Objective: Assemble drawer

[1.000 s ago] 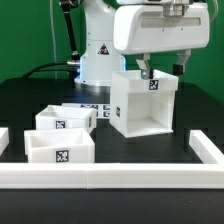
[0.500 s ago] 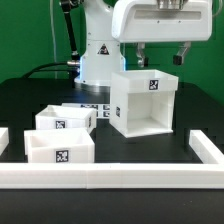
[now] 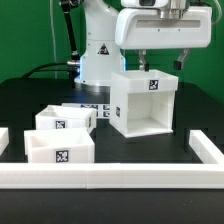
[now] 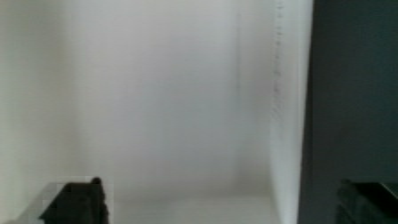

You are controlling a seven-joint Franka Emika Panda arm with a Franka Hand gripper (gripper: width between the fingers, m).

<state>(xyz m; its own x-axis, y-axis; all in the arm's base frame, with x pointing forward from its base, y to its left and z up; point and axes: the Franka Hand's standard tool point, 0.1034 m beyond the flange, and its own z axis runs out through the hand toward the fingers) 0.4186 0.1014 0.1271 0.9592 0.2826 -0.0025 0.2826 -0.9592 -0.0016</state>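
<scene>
Two-finger gripper (image 3: 162,62), jaws wide apart and holding nothing, over the tall white plastic cube-like housing (image 3: 140,105) on the black table (image 3: 195,118).

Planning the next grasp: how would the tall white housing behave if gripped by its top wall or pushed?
The housing looks like hollow, thin-walled plastic: probably stiff and light. Standing flat-based on the table, it should slide, not roll; a high push might tip it. Its smooth walls could slip in the gripper.
</scene>
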